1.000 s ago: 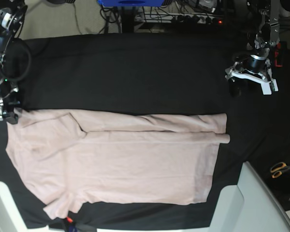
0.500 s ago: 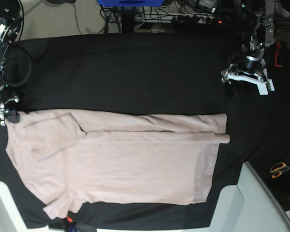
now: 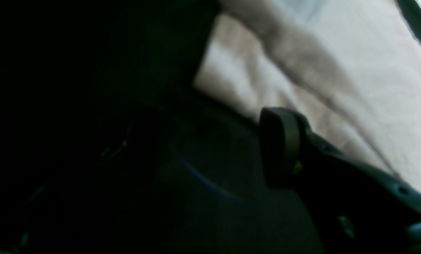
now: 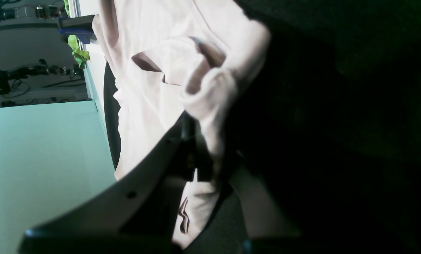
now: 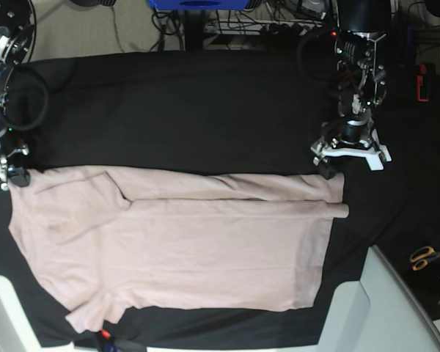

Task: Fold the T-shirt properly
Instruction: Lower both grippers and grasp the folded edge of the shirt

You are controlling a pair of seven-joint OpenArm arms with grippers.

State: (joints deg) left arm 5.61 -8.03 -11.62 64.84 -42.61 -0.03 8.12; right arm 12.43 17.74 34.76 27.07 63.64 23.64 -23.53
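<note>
Here the T-shirt [image 5: 183, 246] lies spread flat across the lower half of the black surface [image 5: 191, 110] in the base view.
The right hand [image 5: 7, 170], at the left edge of that frame, pinches the shirt's upper-left corner; its wrist view shows pink cloth bunched between the fingers. The left hand [image 5: 350, 155] is down at the table at the upper right, just beside the shirt's upper-right corner, its fingers partly open and holding nothing. Orange-handled scissors [image 5: 425, 257] lie at the right edge.
</note>
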